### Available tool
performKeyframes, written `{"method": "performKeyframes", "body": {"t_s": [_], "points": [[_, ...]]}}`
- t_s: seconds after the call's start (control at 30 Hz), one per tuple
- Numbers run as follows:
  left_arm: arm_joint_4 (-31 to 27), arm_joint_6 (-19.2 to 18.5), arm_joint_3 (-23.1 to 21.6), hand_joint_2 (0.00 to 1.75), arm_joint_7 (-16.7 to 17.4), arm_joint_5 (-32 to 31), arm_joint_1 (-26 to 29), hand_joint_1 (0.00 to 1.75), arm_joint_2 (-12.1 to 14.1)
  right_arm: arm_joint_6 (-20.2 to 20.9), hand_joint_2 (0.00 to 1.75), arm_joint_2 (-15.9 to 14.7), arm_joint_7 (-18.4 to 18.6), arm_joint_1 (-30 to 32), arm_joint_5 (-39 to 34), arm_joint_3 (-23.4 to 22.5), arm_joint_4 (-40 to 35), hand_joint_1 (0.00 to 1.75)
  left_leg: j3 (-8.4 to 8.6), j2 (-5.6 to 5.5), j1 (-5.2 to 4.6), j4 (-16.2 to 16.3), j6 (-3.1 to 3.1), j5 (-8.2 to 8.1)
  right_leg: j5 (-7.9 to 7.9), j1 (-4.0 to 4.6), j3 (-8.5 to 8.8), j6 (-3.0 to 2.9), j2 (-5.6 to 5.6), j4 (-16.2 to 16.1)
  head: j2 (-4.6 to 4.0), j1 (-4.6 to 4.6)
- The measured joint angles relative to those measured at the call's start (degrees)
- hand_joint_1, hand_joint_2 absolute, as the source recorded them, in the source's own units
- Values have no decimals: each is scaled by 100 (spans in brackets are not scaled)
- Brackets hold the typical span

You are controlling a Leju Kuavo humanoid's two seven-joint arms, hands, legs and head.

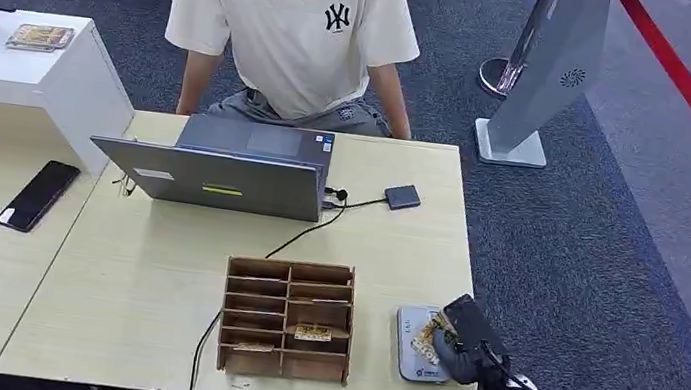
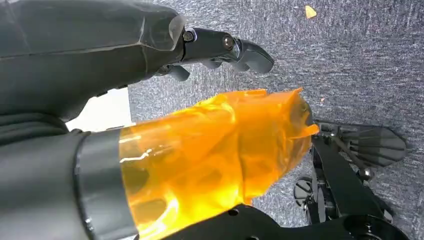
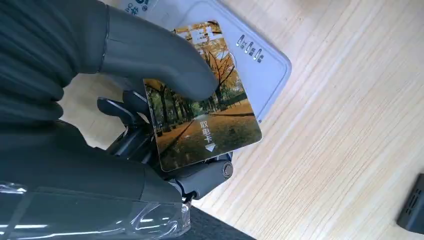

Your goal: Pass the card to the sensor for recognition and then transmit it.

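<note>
To do this step well, I think the card with the autumn tree photo (image 3: 202, 120) should come flat and low over the pale grey-blue rounded sensor pad (image 1: 410, 345), and wait there until it is read; tilting may spoil the reading. The right robot hand (image 1: 463, 344) pinches the card between thick thumb and darker fingers, above the pad at the near right corner of the light wooden counter (image 1: 396, 242); the left robot hand (image 2: 220, 50) hangs over the carpet with fingers half curled, holding nothing.
</note>
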Motion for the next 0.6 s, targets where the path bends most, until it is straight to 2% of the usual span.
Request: {"method": "performKeyframes", "body": {"t_s": [0.6], "points": [[0, -9, 28, 0, 2, -6, 0, 0, 0, -15, 175, 2, 112, -30, 354, 83, 41, 175, 0, 0, 0, 0, 0, 0, 0, 0, 1, 0, 0, 0, 0, 0]]}}
